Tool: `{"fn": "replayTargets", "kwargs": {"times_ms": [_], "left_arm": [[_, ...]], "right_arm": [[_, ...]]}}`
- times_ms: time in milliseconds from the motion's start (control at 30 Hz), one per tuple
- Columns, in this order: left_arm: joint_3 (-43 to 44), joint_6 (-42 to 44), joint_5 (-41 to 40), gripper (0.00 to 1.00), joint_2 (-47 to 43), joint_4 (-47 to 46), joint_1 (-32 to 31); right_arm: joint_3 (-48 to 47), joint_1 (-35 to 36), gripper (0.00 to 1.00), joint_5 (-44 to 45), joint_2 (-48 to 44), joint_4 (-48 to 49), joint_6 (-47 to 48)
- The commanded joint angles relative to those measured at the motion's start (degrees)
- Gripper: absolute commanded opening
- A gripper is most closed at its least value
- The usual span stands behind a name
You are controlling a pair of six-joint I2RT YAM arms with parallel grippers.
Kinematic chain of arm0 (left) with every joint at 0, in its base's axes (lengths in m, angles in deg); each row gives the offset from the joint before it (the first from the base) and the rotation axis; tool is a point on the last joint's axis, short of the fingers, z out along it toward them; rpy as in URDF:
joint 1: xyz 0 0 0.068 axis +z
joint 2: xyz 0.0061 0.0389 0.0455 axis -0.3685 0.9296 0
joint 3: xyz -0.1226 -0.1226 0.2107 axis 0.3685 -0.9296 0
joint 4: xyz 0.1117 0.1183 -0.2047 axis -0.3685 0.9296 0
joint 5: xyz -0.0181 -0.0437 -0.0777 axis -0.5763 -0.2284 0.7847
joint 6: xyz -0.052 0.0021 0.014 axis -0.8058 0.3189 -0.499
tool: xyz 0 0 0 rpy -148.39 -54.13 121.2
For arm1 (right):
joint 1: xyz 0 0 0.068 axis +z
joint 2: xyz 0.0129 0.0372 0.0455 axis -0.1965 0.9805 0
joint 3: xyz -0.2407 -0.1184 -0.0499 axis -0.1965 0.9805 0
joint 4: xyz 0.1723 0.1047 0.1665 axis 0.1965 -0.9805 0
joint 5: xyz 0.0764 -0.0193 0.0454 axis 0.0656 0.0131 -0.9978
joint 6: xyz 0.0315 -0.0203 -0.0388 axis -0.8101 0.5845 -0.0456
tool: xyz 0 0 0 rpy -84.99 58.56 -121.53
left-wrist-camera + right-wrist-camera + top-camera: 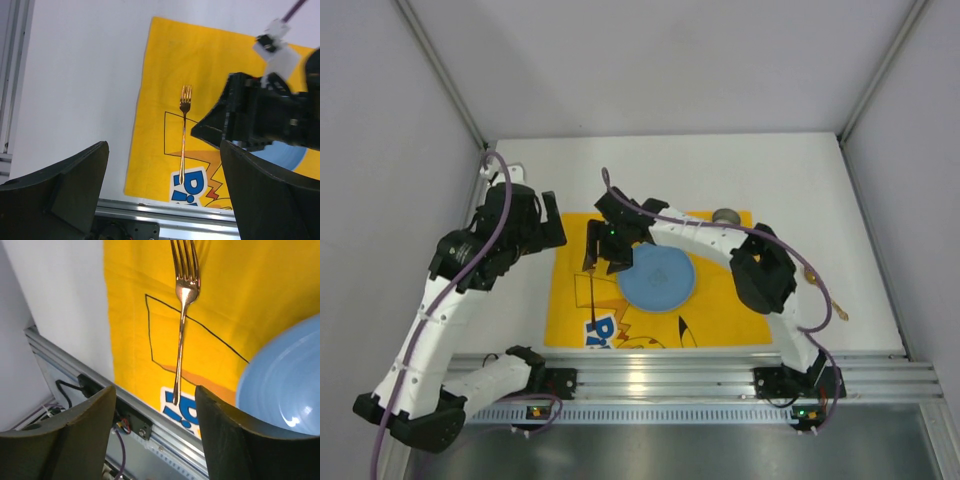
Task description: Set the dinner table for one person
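The white dinner table point(720, 165) carries a yellow cartoon-printed mat point(720, 310). A blue plate point(658, 280) lies at the mat's middle. A gold fork point(591, 290) lies flat on the mat left of the plate, tines away from the arms; it also shows in the left wrist view point(183, 135) and the right wrist view point(182, 315). My right gripper point(605, 258) hovers open and empty above the fork, its fingers point(225, 430) near the tines end. My left gripper point(548, 232) is open and empty over the mat's left edge.
A small metal cup point(725, 216) stands at the mat's back right edge. A gold utensil point(828, 297) lies on the bare table at the right, partly under a cable. An aluminium rail point(720, 365) runs along the near edge. Grey walls enclose the table.
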Motion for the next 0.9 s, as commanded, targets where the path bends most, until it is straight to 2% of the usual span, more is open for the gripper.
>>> {"fn": "replayTargets", "kwargs": {"times_ms": [0, 33, 100, 133, 200, 233, 300, 333, 433, 500, 600, 633, 733, 867], "left_arm": [[0.70, 0.86, 0.28, 0.98, 0.89, -2.28, 0.21], [-0.52, 0.68, 1.42, 0.98, 1.15, -3.94, 0.21], [-2.02, 0.33, 3.01, 0.98, 1.24, -5.79, 0.21], [-3.68, 0.15, 4.49, 0.98, 1.41, -7.97, 0.21], [-5.45, -0.46, 5.82, 0.97, 1.50, -10.18, 0.21], [-7.02, -0.81, 6.61, 0.97, 1.59, -11.15, 0.21], [-8.44, -1.52, 8.72, 0.98, 2.37, -14.40, 0.21], [-9.66, -1.69, 9.60, 0.98, 2.64, -15.37, 0.21], [-13.00, -3.44, 12.76, 0.98, 4.22, -20.46, 0.12], [-14.94, -4.24, 15.13, 0.98, 4.84, -24.49, 0.12], [-17.76, -5.56, 18.29, 0.97, 7.30, -28.72, 0.12], [-18.20, -5.65, 18.65, 0.97, 8.43, -29.26, 0.12], [-19.51, -5.48, 19.10, 0.97, 9.85, -32.24, 0.12], [-21.89, -5.74, 19.19, 0.97, 10.99, -35.94, 0.12]], "right_arm": [[4.07, -4.70, 0.68, 5.12, -19.39, 1.64, 4.33], [6.35, -8.37, 0.76, 6.36, -22.50, 0.76, 6.86], [13.56, -13.39, 0.81, 10.56, -30.91, -4.24, 11.60], [18.11, -19.42, 0.82, 12.50, -33.49, -6.61, 13.38], [22.53, -26.30, 0.86, 18.37, -40.59, -12.93, 18.46], [26.03, -34.69, 0.87, 19.72, -42.64, -16.87, 19.80], [28.86, -44.13, 0.88, 19.56, -47.38, -19.36, 24.52], [31.05, -52.96, 0.89, 19.73, -48.62, -21.29, 26.04], [34.49, -64.53, 0.94, 23.66, -50.57, -24.36, 29.74], [37.82, -65.09, 0.99, 26.14, -50.22, -23.51, 28.96], [46.43, -71.57, 1.00, 21.78, -49.52, -19.74, 27.98], [49.67, -75.86, 1.00, 20.71, -48.90, -17.81, 28.42], [47.26, -79.85, 1.00, 20.51, -43.46, -17.79, 29.65], [43.47, -81.09, 1.00, 22.10, -35.92, -17.27, 30.18]]}}
